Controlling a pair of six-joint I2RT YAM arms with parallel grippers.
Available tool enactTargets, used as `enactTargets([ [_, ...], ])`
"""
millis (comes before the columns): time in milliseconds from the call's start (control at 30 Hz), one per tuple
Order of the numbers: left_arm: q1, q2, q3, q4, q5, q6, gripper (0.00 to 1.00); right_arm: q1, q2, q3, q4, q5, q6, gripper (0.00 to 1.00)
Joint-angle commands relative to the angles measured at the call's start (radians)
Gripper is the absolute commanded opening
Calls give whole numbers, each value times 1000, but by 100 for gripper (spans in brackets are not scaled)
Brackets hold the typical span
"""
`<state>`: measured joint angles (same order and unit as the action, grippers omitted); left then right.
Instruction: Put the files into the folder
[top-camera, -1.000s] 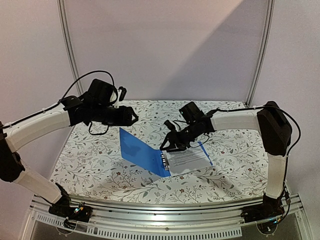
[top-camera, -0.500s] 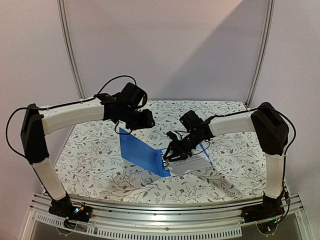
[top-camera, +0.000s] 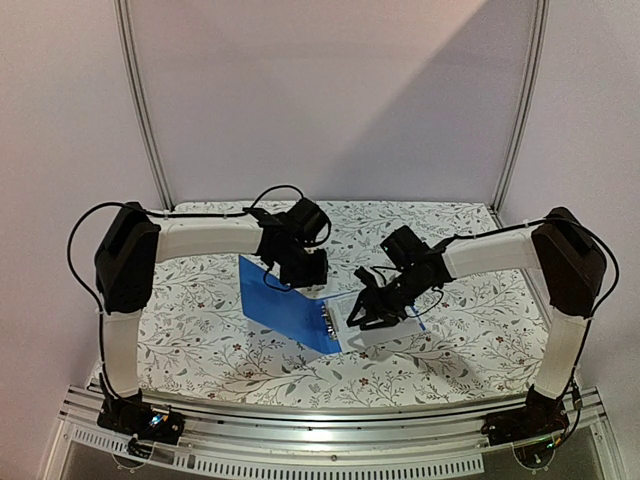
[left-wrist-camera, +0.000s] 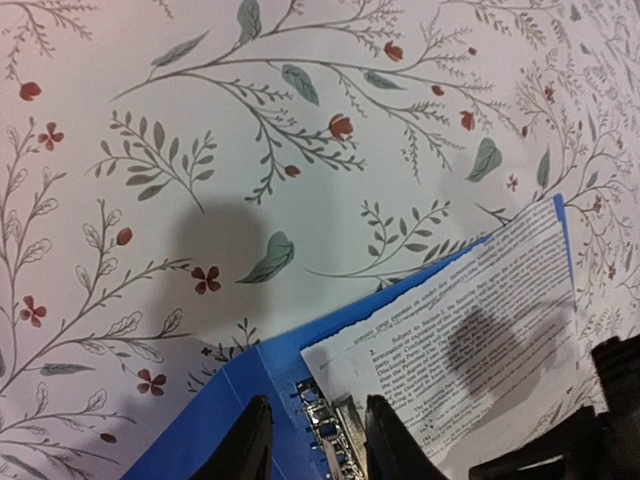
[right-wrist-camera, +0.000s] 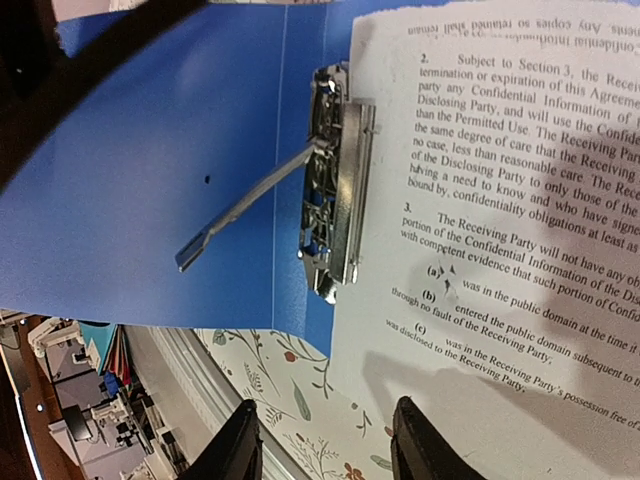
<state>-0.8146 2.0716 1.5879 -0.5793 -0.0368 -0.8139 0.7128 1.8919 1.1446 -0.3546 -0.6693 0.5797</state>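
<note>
The blue folder (top-camera: 275, 300) lies open on the table with its left cover tilted up. The files (top-camera: 388, 325) are a white printed sheet on its right half, beside the metal ring clip (right-wrist-camera: 335, 190), whose lever (right-wrist-camera: 240, 205) sticks out over the cover. My left gripper (top-camera: 306, 270) hovers over the folder's far end. In its wrist view the left gripper (left-wrist-camera: 315, 445) is open, a finger on either side of the clip (left-wrist-camera: 325, 420), apart from it. My right gripper (top-camera: 365, 312) is over the sheet's near edge. The right gripper (right-wrist-camera: 325, 450) is open and holds nothing.
The floral tablecloth (top-camera: 200, 330) surrounds the folder. The metal rail (top-camera: 320, 420) along the table's near edge lies just past the folder's near end. The left arm's cables (top-camera: 275, 195) loop above its wrist.
My left arm has swung in from the far left to the folder's spine, its jaws narrowing. My right gripper has slid right and nearer, off the clip.
</note>
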Motion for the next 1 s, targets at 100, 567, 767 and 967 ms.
enactTargets([
  [100, -27, 38, 21, -13, 51, -48, 26, -10, -14, -13, 148, -31, 38, 43],
  [567, -31, 20, -27, 10, 48, -80, 27, -6, 130, 54, 342, -171, 249, 39],
  [767, -32, 16, -43, 9, 42, -76, 27, 5, 150, 61, 399, -194, 290, 36],
  [967, -33, 10, -60, 17, 46, -77, 27, 10, 182, 69, 437, -211, 328, 31],
])
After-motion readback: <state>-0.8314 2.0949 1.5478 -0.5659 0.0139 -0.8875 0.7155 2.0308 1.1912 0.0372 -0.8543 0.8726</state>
